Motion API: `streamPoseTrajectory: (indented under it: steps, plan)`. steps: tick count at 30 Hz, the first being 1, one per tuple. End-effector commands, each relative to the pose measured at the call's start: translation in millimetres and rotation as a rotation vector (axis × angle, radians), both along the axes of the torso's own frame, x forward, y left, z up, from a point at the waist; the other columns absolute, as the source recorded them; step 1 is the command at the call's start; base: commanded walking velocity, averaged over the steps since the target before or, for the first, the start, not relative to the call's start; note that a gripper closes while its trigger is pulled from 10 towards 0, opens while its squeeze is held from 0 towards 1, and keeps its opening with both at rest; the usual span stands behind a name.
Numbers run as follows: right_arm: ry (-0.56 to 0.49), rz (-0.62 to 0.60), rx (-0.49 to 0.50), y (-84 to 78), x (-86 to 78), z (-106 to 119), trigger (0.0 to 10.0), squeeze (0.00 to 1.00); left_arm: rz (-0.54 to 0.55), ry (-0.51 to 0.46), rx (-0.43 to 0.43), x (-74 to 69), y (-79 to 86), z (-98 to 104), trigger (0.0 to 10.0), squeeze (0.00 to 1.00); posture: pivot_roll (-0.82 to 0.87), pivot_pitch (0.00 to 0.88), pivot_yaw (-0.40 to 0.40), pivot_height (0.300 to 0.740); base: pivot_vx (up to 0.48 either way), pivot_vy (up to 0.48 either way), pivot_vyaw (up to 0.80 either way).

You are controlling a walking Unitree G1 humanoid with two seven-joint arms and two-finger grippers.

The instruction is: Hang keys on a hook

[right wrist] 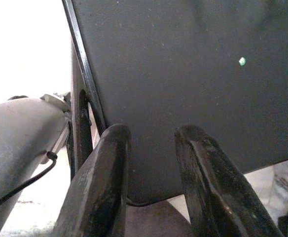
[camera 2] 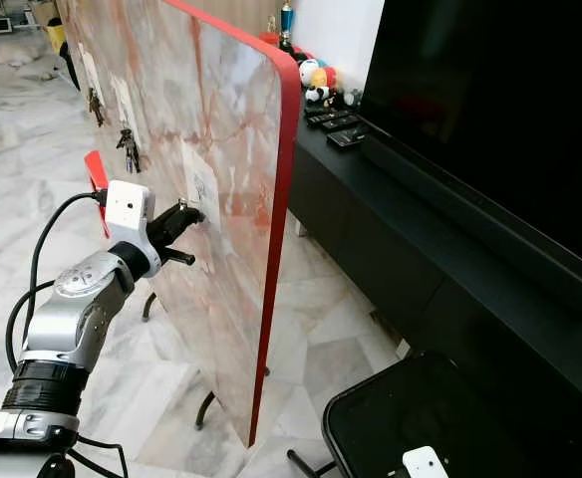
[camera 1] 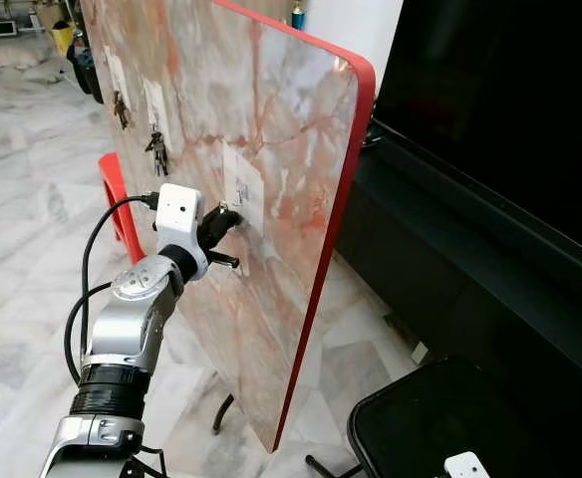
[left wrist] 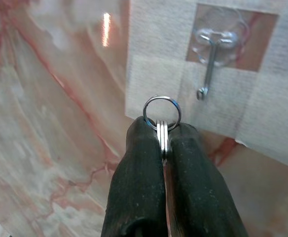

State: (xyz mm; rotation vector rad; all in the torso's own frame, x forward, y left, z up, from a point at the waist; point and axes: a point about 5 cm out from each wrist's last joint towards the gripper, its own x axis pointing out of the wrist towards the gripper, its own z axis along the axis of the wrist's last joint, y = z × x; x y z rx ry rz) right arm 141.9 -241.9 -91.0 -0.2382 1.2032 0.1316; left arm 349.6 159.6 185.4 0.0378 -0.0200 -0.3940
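Note:
My left gripper [left wrist: 162, 129] is shut on a silver key ring [left wrist: 162, 111], held up against an upright marble-patterned board [camera 1: 271, 119] with a red rim. A clear adhesive hook [left wrist: 210, 64] with a metal prong sits on a white patch of the board, a short way beyond the ring and off to one side; the ring is not on it. From the head, the left gripper [camera 1: 229, 221] is at the white patch [camera 1: 243, 191]. Two other key bunches [camera 1: 157, 149] hang on hooks farther along the board. My right gripper [right wrist: 151, 143] is open, hanging over a black surface.
A black TV cabinet [camera 2: 411, 229] with a large dark screen [camera 1: 510, 100] runs along the right. A black stool top [camera 1: 440, 418] sits at the lower right. A red stool [camera 1: 115, 184] stands behind the board. Marble floor [camera 1: 22, 199] lies open to the left.

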Motion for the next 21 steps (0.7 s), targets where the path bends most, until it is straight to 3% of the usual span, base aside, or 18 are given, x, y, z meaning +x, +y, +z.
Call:
streamPoseTrajectory:
  steps: [1, 21]
  plan:
    - [-0.008, -0.009, -0.007, -2.3, 2.5, 1.5, 10.0, 0.0, -0.063, -0.014, 0.005, -0.9, -11.7, 5.6, 10.0, 0.0, 0.1, 0.0, -0.101, 0.737, 0.0, 0.0, 0.0]
    - [-0.007, -0.004, -0.007, -2.1, 1.8, 1.2, 10.0, 0.0, -0.124, -0.03, 0.052, -2.6, -20.1, 6.0, 10.0, 0.0, 0.1, 0.0, -0.099, 0.737, 0.0, 0.0, 0.0]
